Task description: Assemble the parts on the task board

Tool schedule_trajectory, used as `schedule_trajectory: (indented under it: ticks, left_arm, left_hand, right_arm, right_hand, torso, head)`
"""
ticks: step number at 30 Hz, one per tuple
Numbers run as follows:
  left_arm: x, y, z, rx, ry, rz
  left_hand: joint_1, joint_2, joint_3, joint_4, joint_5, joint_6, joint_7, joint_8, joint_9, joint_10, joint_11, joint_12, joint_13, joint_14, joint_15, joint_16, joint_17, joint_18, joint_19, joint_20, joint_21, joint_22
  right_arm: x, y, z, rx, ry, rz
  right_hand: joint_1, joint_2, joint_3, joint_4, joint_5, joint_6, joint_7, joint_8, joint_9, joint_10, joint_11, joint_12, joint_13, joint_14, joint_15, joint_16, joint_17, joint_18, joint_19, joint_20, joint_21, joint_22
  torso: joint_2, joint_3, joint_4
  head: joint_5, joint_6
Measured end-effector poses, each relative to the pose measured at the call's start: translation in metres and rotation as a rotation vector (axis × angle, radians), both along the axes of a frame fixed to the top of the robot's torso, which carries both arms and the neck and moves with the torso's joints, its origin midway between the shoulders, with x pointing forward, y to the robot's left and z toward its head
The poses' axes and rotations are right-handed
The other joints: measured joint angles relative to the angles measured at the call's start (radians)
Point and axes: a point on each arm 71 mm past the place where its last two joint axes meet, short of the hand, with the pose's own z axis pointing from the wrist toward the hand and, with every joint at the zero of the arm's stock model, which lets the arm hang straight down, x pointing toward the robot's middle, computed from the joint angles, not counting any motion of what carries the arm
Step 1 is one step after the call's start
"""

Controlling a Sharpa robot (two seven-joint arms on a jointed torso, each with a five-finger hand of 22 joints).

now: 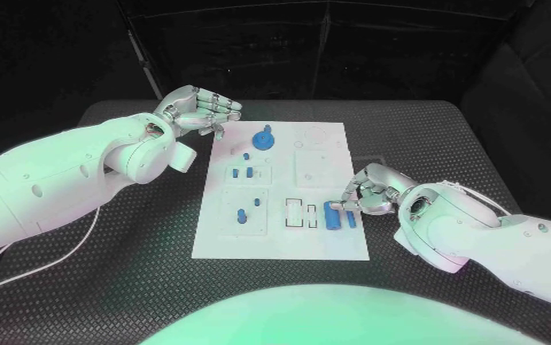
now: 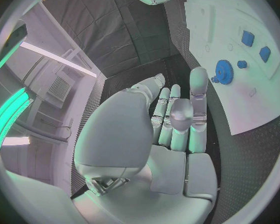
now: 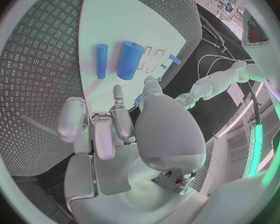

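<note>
The white task board [image 1: 287,233] lies mid-table. On it are a blue gear [image 1: 264,136], small blue pieces [image 1: 242,174] and two blue cylinders [image 1: 341,217] near its right edge. The wrist view shows these as a thick cylinder [image 3: 130,59] and a thin cylinder [image 3: 101,60]. My right hand [image 1: 369,190] hovers at the board's right edge just behind the cylinders, fingers [image 3: 105,129] curled. A sliver of blue shows by its thumb; I cannot tell whether it is held. My left hand [image 1: 197,110] hangs off the board's far left corner, fingers curled in, holding nothing. The gear [image 2: 223,70] lies beyond its fingertips [image 2: 198,82].
The board has empty rectangular slots [image 1: 301,213] left of the cylinders and pale recesses [image 1: 312,166] in its upper right. Black textured matting [image 1: 138,265] surrounds the board. A white cable [image 1: 57,253] trails over the table's left side.
</note>
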Motion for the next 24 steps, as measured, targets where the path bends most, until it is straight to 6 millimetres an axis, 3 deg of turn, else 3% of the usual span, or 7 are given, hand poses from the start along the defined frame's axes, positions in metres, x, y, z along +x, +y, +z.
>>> schedule_trajectory:
  ticks: [5,7,24]
  left_arm:
    - [0.000,0.001,0.000,0.001,0.000,0.002]
    - [0.000,0.002,0.000,0.001,0.000,0.003]
    - [0.000,0.002,0.000,0.002,0.001,0.003]
  left_hand:
    - [0.000,0.000,0.000,0.000,0.000,0.000,0.000,0.000,0.000,0.000,0.000,0.000,0.000,0.000,0.000,0.000,0.000,0.000,0.000,0.000,0.000,0.000]
    - [0.000,0.000,0.000,0.000,0.000,0.000,0.000,0.000,0.000,0.000,0.000,0.000,0.000,0.000,0.000,0.000,0.000,0.000,0.000,0.000,0.000,0.000]
    - [0.000,0.000,0.000,0.000,0.000,0.000,0.000,0.000,0.000,0.000,0.000,0.000,0.000,0.000,0.000,0.000,0.000,0.000,0.000,0.000,0.000,0.000]
  right_arm:
    - [-0.001,0.005,-0.002,-0.018,0.004,0.010]
    - [-0.001,0.007,-0.003,-0.023,0.004,0.014]
    - [0.002,0.010,-0.012,-0.097,0.013,0.034]
  right_hand:
    - [0.000,0.000,0.000,0.000,0.007,0.000,0.000,0.026,0.012,0.004,-0.004,0.008,0.016,0.000,0.000,0.001,0.000,-0.001,0.004,-0.004,0.000,0.006]
    - [0.000,0.000,0.000,0.000,0.012,0.000,0.000,0.034,0.015,0.003,-0.004,0.012,0.020,0.000,0.000,0.004,0.000,-0.016,0.004,-0.004,0.004,0.007]
    - [0.000,0.000,0.000,0.000,0.016,0.000,-0.007,0.069,0.033,0.009,-0.009,0.017,0.031,0.000,-0.007,0.004,0.000,-0.016,0.007,-0.007,0.008,0.020]
  torso:
    - [0.000,-0.0006,0.0013]
    - [0.000,-0.0003,0.0012]
    - [0.001,-0.0006,-0.0004]
  head:
    - [0.001,0.000]
    - [0.004,0.000]
    - [0.007,0.000]
